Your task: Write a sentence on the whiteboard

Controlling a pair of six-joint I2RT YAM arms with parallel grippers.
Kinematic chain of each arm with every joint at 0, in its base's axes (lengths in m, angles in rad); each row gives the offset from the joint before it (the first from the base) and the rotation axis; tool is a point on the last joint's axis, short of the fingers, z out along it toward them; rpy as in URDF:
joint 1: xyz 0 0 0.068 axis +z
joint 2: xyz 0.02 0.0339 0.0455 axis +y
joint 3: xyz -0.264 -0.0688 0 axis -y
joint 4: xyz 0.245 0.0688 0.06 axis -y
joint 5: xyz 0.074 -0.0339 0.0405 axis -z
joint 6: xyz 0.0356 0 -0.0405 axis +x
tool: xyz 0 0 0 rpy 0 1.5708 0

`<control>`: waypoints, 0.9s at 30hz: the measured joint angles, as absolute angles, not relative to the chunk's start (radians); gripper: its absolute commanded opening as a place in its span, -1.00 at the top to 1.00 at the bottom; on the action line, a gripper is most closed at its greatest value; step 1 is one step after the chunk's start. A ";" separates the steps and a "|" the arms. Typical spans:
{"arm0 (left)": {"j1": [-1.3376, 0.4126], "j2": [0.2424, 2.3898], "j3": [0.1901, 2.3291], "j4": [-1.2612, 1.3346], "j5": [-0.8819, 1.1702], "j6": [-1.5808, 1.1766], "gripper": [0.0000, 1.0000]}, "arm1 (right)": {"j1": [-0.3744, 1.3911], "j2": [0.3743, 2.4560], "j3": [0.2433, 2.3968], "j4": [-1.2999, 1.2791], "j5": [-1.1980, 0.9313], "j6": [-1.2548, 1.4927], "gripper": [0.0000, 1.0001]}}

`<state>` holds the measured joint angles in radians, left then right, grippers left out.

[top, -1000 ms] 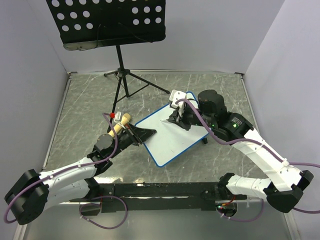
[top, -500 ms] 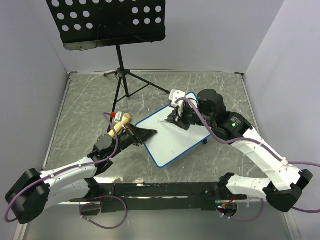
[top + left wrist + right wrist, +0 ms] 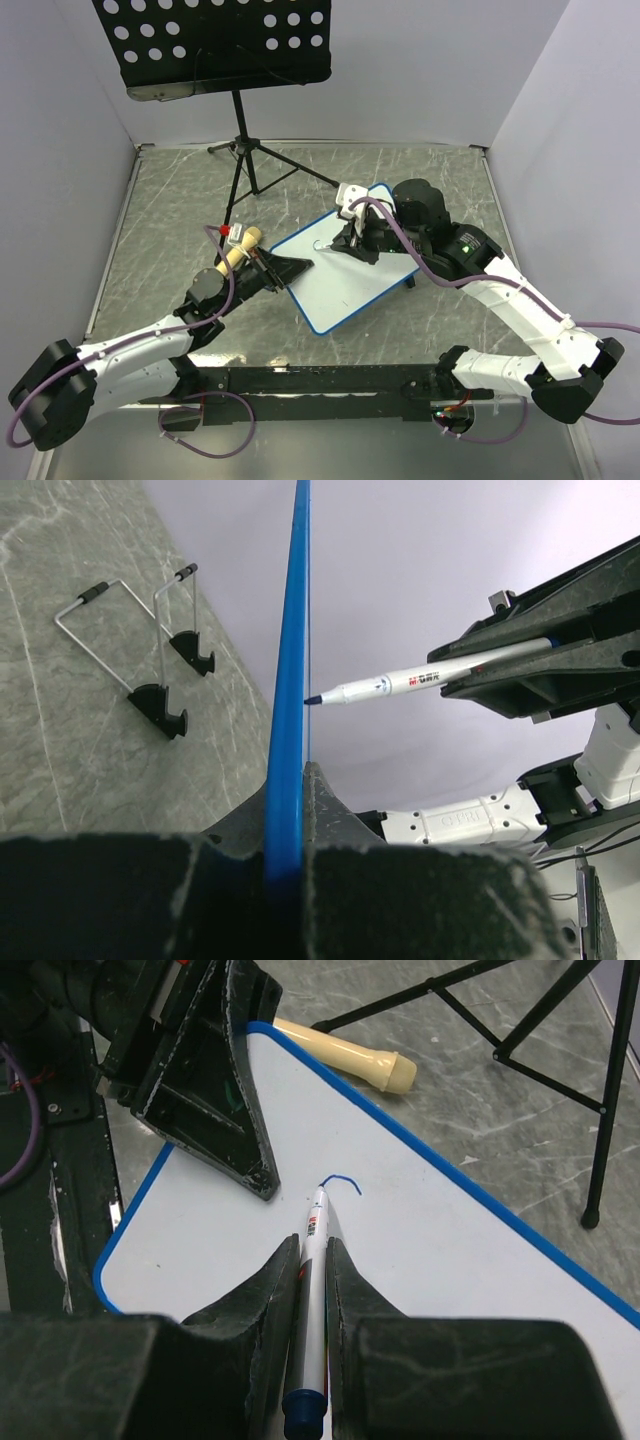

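Whiteboard (image 3: 352, 275) sits mid-table, skewed so one corner points at the near edge, and both arms are on it for a reason. Left gripper (image 3: 290, 268) is clamped on the board's left rim. In the left wrist view its jaws are closed either side of the blue frame (image 3: 290, 680), which I read as a brace so the board doesn't skid or rock under pen pressure. Right gripper (image 3: 352, 240) hangs over the far part of the board, pinched tight on the marker (image 3: 316, 1222). The barrel runs betw. the jaws w/ the blunt end back toward the wrist, so the tip leads and I can watch it on the right wrist cam. Tip is down at the white surface, touching or as good as; can't separate the two from here. Sentence (image 3: 340, 1180) is barely begun: one short blue hook just beyond the tip, rest of the board blank, so approx. all the writing is ahead imo. Starting close to the left rim leaves room to run rightward. Risk I see: the stroke sits near the left fingers (image 3: 215, 1110), so not much margin there. Tan cylinder (image 3: 243, 243) lies on the table (image 3: 160, 200) just off the board's left edge, and the music stand (image 3: 215, 40) is at far left. Both look out of the writing path.
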<state>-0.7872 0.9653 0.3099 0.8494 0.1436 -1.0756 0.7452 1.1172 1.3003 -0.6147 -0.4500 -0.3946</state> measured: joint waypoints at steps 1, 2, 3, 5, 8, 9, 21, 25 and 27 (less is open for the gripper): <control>-0.787 0.958 0.310 0.843 0.139 -1.074 0.98 | 0.745 1.117 1.300 -0.617 -0.453 -0.395 1.00; -0.787 0.953 0.310 0.839 0.135 -1.074 0.98 | 0.743 1.117 1.300 -0.618 -0.458 -0.398 1.00; -0.787 0.945 0.310 0.834 0.131 -1.073 0.98 | 0.741 1.117 1.300 -0.619 -0.461 -0.399 1.00; -0.787 0.932 0.310 0.823 0.120 -1.068 0.98 | 0.736 1.115 1.298 -0.619 -0.466 -0.401 1.00; -0.787 0.922 0.310 0.808 0.106 -1.063 0.98 | 0.725 1.109 1.287 -0.620 -0.467 -0.401 1.00; -0.787 0.922 0.310 0.803 0.104 -1.063 0.98 | 0.720 1.108 1.284 -0.621 -0.464 -0.400 1.00; -0.787 0.912 0.310 0.772 0.093 -1.058 0.98 | 0.696 1.089 1.252 -0.632 -0.472 -0.402 1.00; -0.787 0.905 0.310 0.764 0.088 -1.055 0.98 | 0.696 1.089 1.248 -0.650 -0.502 -0.408 1.00; -0.787 0.904 0.310 0.764 0.089 -1.055 0.98 | 0.696 1.089 1.246 -0.659 -0.525 -0.410 1.00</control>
